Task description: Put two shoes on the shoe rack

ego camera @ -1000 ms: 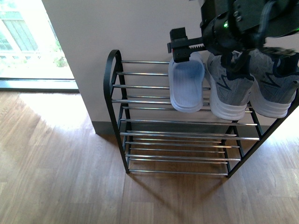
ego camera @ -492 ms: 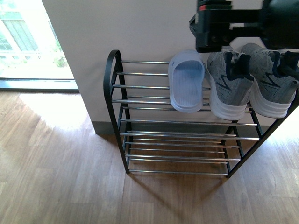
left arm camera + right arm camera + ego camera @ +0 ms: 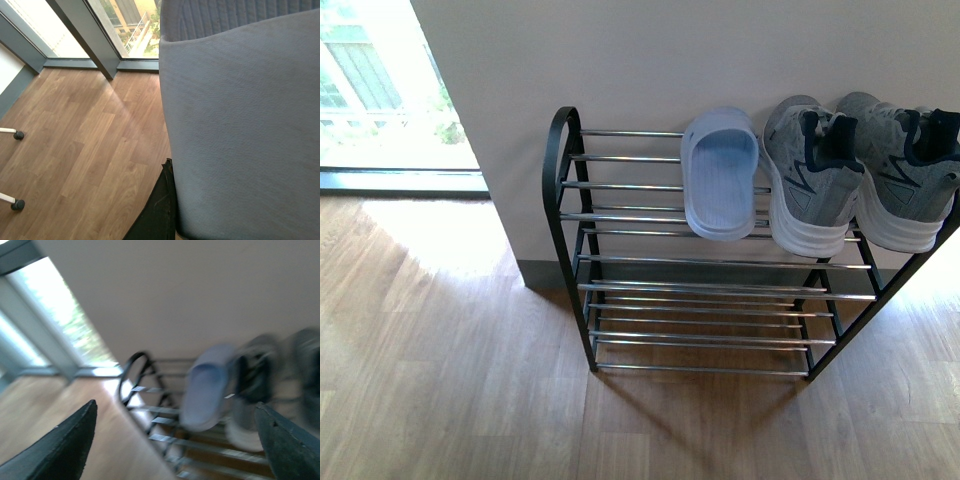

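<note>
There's the pale slide sandal [image 3: 720,175] on the top tier of the shoe rack [image 3: 560,190], about mid-width, its near end poking over the front bar. Just to its right, close enough that they look to touch, two grey sneakers [image 3: 810,180] fill the rest. There's no table here, so I'm going by the rack's ends. The right gripper [image 3: 175,407] hangs back, fingers [image 3: 70,445] spread wide, holding nothing. The view is blurred. In the left wrist view a grey-blue surface [image 3: 240,130] fills the right half of the frame, and I can't tell whether that hand grips anything. The risk I see is those slick chrome bars. A nudge while loading the bare left end could send the sandal sliding off the front onto the floor [image 3: 440,330].
</note>
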Available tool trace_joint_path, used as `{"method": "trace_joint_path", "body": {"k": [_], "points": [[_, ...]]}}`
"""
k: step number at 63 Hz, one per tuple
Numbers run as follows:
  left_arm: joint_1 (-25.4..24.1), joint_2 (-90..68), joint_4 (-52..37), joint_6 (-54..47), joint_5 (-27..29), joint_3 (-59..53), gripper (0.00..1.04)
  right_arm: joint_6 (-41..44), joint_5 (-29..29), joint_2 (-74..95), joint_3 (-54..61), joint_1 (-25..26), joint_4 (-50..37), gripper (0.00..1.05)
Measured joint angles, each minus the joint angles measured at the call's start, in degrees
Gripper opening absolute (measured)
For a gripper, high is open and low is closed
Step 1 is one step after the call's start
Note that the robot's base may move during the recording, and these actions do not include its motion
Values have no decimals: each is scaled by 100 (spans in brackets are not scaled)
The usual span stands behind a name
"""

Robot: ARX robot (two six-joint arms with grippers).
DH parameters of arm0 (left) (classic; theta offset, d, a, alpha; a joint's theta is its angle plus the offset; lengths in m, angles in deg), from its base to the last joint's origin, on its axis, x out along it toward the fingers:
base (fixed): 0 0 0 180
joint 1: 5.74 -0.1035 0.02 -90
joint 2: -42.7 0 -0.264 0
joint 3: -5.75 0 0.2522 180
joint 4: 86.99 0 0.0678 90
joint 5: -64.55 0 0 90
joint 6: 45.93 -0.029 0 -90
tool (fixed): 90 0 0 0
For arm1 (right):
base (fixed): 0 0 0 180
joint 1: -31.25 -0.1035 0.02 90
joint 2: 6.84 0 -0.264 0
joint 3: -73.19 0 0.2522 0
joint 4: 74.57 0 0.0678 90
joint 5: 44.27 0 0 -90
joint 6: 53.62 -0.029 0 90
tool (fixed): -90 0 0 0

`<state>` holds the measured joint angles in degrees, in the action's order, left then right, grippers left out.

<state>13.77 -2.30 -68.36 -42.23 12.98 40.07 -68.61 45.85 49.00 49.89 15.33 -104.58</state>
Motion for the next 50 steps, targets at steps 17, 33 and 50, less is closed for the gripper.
{"method": "trace_joint_path", "body": {"k": [17,33,50], "points": [[0,0,0,0,-24,0,2,1327,-1075,-1021,529,463,332,38],[0,2,0,0,-4,0,2,1473,-730,-1572,841,831,531,1],[0,0,0,0,-2,0,2,1478,-57,-2612,846,1543,1456,1]]}}
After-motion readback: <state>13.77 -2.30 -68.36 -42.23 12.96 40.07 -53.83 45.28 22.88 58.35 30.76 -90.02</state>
